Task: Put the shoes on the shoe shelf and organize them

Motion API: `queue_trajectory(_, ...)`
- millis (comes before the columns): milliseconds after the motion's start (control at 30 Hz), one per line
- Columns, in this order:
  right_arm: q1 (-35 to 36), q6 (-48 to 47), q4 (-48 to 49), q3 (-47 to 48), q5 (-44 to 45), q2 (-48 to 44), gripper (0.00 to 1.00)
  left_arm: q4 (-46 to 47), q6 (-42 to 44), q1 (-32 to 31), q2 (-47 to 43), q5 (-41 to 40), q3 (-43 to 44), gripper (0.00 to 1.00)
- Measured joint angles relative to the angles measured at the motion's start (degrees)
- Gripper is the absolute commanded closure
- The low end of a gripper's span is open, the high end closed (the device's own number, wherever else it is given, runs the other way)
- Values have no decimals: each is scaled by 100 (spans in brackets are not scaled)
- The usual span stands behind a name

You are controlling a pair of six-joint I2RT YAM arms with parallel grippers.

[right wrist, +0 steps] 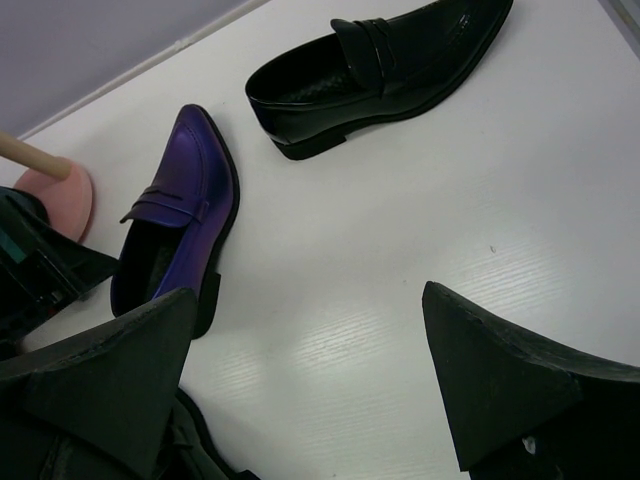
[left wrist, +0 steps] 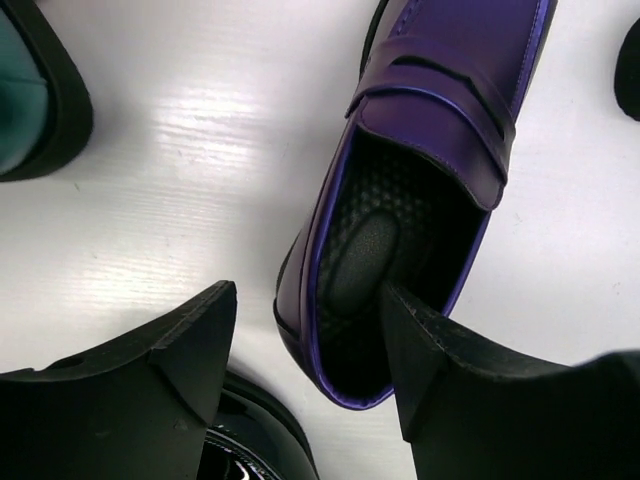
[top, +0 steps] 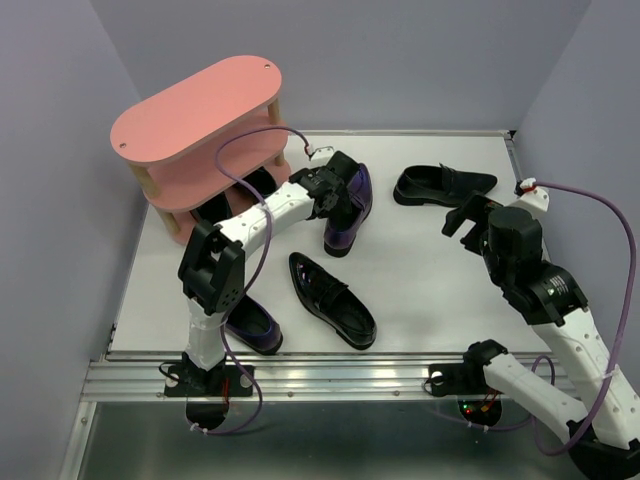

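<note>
White-and-black arms [top: 255, 225] carry looping purple cables [top: 260, 129], and the fingers [left wrist: 180, 350] are matte black wedges.

No text, label, brand or number can be read in any view. The inside of the purple shoe [left wrist: 440, 90] is dark and shadowed under the left wrist camera. It seems to bear a dimpled insole around a smooth oval pad, and any stamp there is too dim to tell.
</note>
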Motion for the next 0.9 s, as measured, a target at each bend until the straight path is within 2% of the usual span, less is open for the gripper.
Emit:
queue_trajectory(267, 0, -81, -13, 96, -39, 83, 0, -203, 1043, 7, 321, -166, 691, 41)
queue_trajectory(500, 0, -114, -13, 153, -50, 149, 0, -245, 1543, 20, 750, 90, 721, 42)
queue_trajectory(567, 0, -114, -13, 153, -52, 146, 0, -212, 1604, 33, 813, 177, 673, 45)
queue_trajectory(700, 0, -114, -13, 153, -52, 140, 0, -142, 1670, 55, 828, 295, 492, 69)
queue_trajectory(733, 0, -111, -13, 153, -52, 136, 0, -133, 1679, 55, 828, 319, 446, 84)
queue_trajectory(800, 0, -111, -13, 153, -52, 127, 0, -92, 1685, 59, 828, 341, 402, 100)
queue_trajectory(900, 0, -111, -13, 151, -52, 105, 0, -79, 1698, 66, 828, 326, 402, 100)
